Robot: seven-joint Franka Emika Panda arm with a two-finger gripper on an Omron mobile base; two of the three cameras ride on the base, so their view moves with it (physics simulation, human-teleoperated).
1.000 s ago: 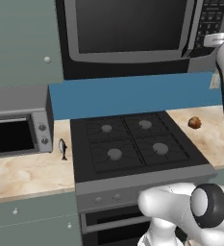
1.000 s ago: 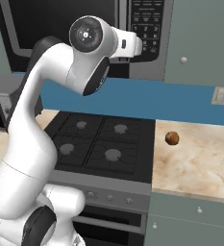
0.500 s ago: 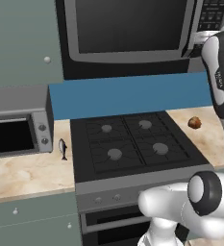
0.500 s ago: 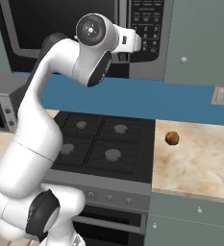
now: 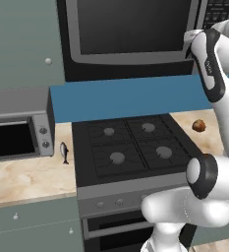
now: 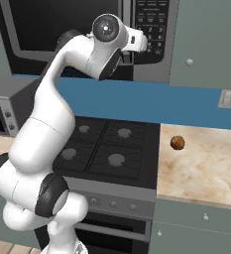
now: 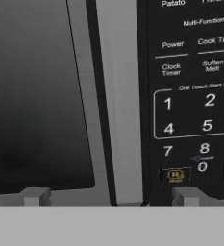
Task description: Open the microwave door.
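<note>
Wide-open, empty gripper is facing the handle of the shut microwave door, and drifting sideways risks hitting the keypad instead.

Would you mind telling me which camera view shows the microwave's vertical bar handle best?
The hand view: the handle runs close up between the dark glass window and the keypad. The left base view shows a short stretch of it above the arm; in the right base view the arm covers part of it.
</note>
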